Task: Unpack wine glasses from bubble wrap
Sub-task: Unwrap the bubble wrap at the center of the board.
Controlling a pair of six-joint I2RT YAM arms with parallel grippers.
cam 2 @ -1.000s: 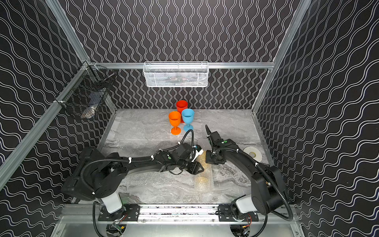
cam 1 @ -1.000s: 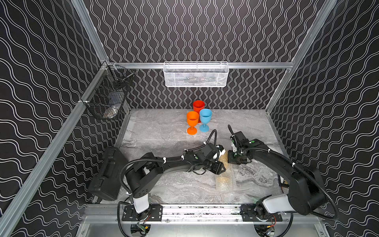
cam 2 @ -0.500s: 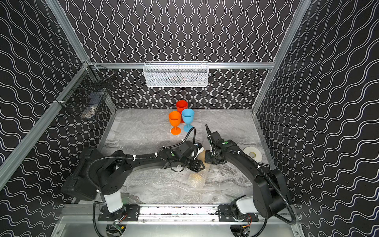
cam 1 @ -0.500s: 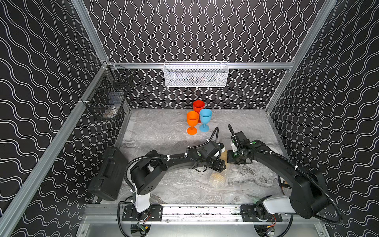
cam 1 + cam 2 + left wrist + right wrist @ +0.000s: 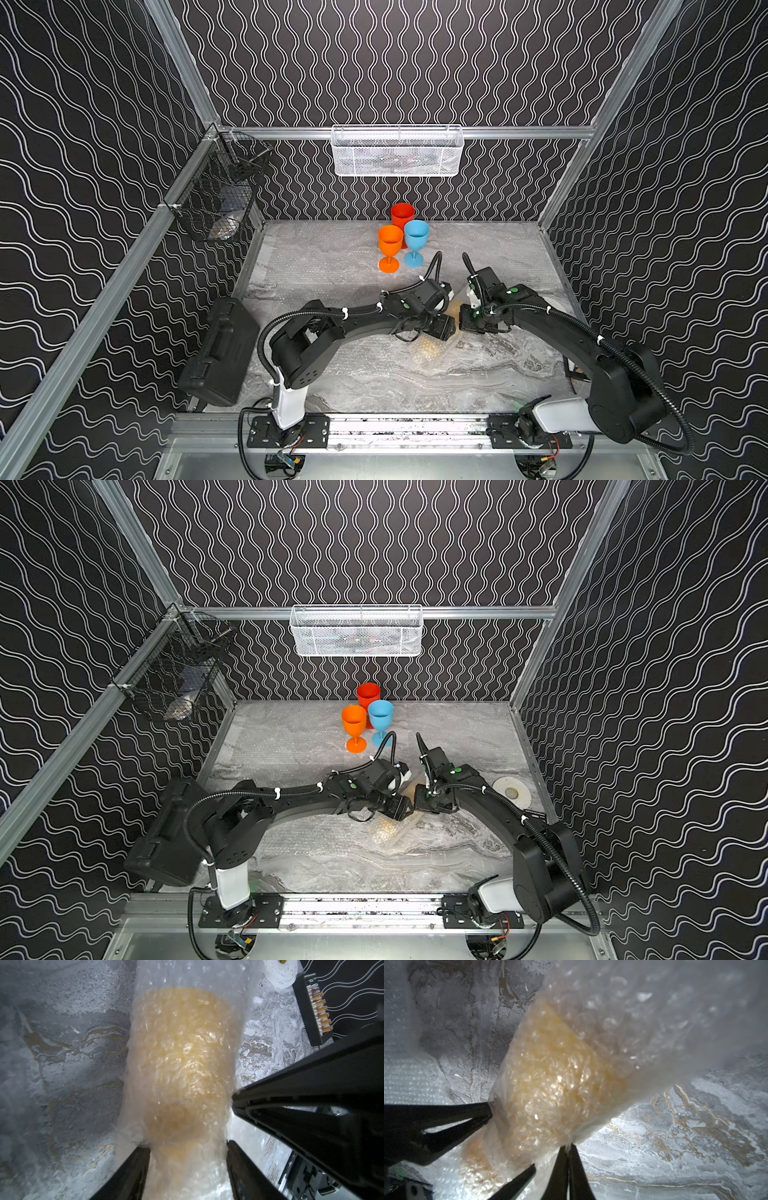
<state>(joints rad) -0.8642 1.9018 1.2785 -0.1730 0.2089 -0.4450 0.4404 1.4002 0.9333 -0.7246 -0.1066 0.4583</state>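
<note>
The yellow goblet (image 5: 182, 1059) sits inside a tube of bubble wrap (image 5: 187, 976), showing only as a blurred yellow shape through the dimpled plastic. In both top views the bundle (image 5: 428, 353) lies near the middle of the grey marbled tabletop (image 5: 457, 386), running from the two grippers toward the front edge (whether its far end rests on the surface, I cannot tell).

The left gripper (image 5: 187, 1145) straddles the tube's narrower part. Its fingers (image 5: 143, 1159) stand apart, one against each side of the wrap, and I cannot tell whether they press it. The right gripper (image 5: 568, 1148) is clenched on a fold of the wrap's edge, beside the bowl.

At the back of the table the red goblet (image 5: 402, 216), orange goblet (image 5: 390, 241) and light blue goblet (image 5: 416, 235) stand upright and bare, close together. A flat sheet (image 5: 324, 266) of wrap lies near them.

A white tape roll (image 5: 512, 791) lies at the right edge and a black case (image 5: 220, 353) at the left. A white mesh basket (image 5: 397, 151) hangs on the back wall, and a black wire basket (image 5: 216, 199) hangs on the left.
</note>
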